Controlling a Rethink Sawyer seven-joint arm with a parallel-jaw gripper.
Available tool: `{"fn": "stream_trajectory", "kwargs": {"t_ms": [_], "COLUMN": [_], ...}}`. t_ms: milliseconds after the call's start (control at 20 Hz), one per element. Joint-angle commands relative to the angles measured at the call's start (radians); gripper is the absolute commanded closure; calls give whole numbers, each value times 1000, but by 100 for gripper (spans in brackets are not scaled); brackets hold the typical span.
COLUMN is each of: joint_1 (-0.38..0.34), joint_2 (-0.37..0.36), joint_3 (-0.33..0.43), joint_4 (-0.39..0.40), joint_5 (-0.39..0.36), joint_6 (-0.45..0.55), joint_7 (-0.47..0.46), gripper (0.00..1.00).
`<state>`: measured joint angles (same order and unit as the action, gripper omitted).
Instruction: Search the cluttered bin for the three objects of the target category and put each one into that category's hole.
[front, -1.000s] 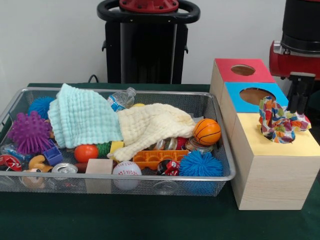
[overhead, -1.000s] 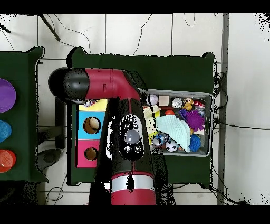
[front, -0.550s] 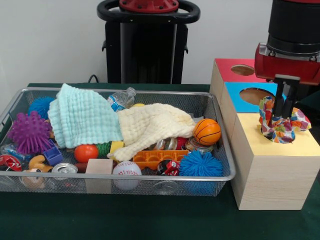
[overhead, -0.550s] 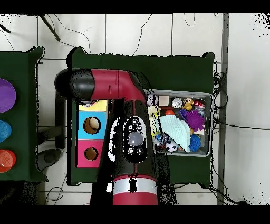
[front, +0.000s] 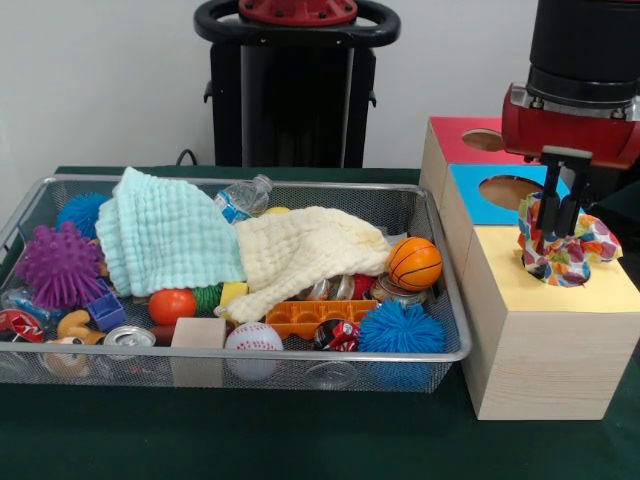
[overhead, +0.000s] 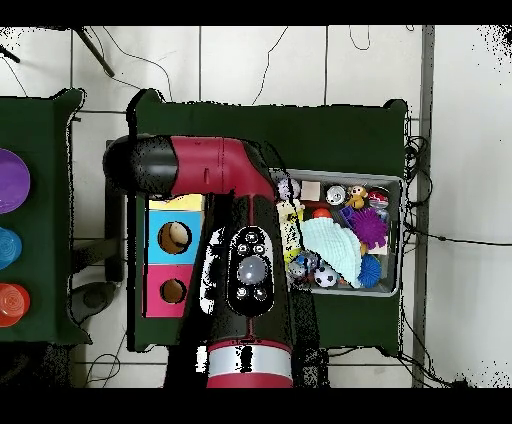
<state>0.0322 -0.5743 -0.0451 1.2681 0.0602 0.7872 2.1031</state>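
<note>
The gripper (front: 558, 215) hangs over the yellow-topped box (front: 560, 340) at the near end of a row of three boxes on the green bench (front: 250, 440); its dark fingers (front: 551, 195) reach down into a multicoloured patchwork cloth (front: 563, 245) that sits bunched on the yellow top, over where that box's hole would be; the fingers stand close together with the cloth between them, pinching its upper folds, though the tips are buried in the fabric. Behind it stand the blue-topped box (front: 505, 190) and the red-topped box (front: 483, 140), each with a round hole showing open.

To the side, the wire mesh bin (front: 235, 365) holds the clutter: a pale mint cloth (front: 165, 235) and a cream cloth (front: 305, 250) lie draped side by side across the middle, the cream one overlapping the mint one's edge; a small basketball (front: 414, 263) rests just beside the cream cloth; a blue fuzzy ball (front: 401, 328), a baseball (front: 253, 340), a wooden block (front: 198, 335) and an orange ball (front: 172, 305) line the near side; a purple spiky ball (front: 58, 265) sits at the far end from the boxes; a crumpled plastic bottle (front: 243, 197) lies against the back wall.

In the overhead view the red arm (overhead: 215, 170) covers the yellow box, hiding the gripper.
</note>
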Motion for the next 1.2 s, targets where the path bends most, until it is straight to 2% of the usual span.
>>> {"fn": "stream_trajectory", "kwargs": {"t_ms": [50, 250, 400, 800, 1050, 1200], "joint_1": [-16, -24, -36, -48, -47, -49], "joint_2": [19, 2, 6, 13, 27, 30], "joint_3": [11, 15, 24, 40, 35, 38], "joint_4": [128, 130, 98, 94, 45, 44], "joint_5": [-15, -18, -17, -10, -21, -22], "joint_6": [-56, -6, 51, 49, 112, 107], "joint_7": [122, 88, 56, 43, 32, 30], "gripper": [100, 100, 100, 100, 100, 100]}}
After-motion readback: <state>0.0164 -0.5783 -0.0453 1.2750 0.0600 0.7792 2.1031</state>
